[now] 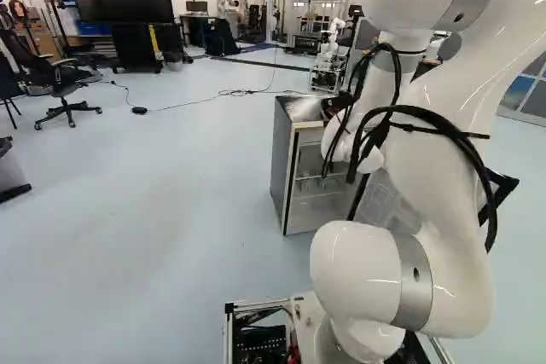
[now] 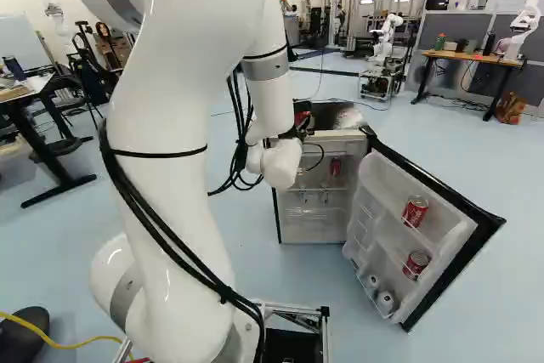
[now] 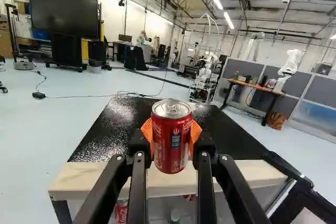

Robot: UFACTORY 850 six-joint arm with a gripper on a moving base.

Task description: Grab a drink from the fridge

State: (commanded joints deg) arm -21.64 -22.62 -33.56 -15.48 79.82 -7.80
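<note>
The claw (image 2: 299,132) grips a red can (image 3: 172,136), its orange pads (image 3: 196,131) pressed against the can from two sides, with the can between them. The can is upright: its long axis runs up and down, square across the line from finger to finger. The silver lid with its tab points up and the base points down. A small dark patch on the can's side faces the wrist camera. In the wrist view the can stands out in front of the black top and pale front edge of the fridge (image 3: 100,145); whether it hangs over that edge or just ahead of it, I cannot tell.

The fridge door (image 2: 395,189) is wide open, at the right of the right base view. Two red cans sit in its racks, an upper one (image 2: 415,211) and a lower one (image 2: 416,264), with two pale-topped containers (image 2: 385,302) beneath them. Another red can (image 2: 335,167) is inside the fridge.
</note>
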